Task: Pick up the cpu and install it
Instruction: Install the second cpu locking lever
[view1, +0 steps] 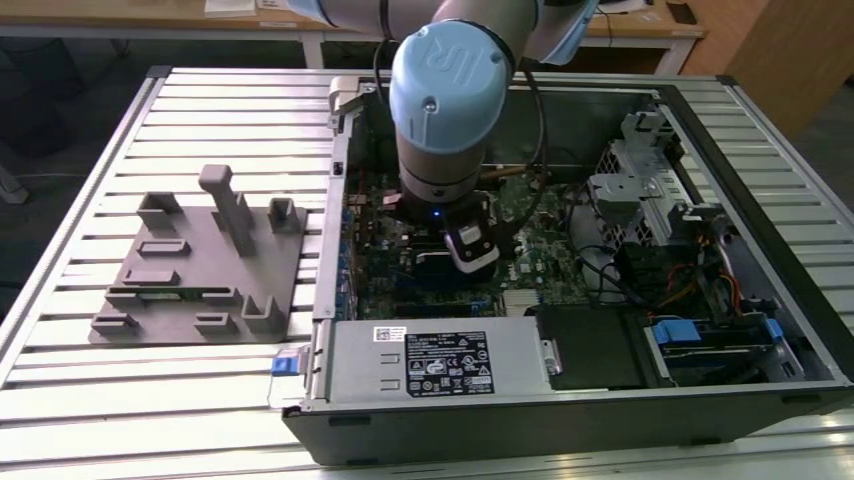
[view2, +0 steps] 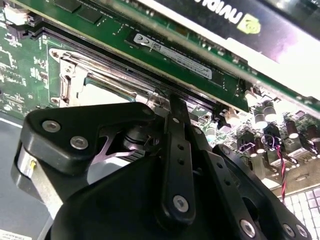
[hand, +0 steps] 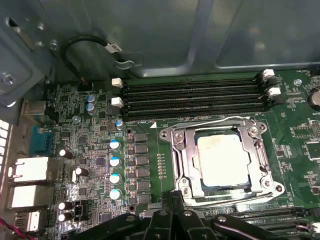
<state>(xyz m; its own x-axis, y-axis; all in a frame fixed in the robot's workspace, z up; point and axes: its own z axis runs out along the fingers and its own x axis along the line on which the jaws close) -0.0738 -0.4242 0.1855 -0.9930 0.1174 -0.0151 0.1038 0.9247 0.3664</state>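
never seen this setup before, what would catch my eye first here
First, the pale blue robot arm reaching down into the open computer case in the exterior view. In the first wrist view, the cpu lies in its metal socket frame on the green motherboard, next to the black memory slots.

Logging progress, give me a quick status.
Tool low over the motherboard. Cpu sitting in its socket. Nothing lying on it.
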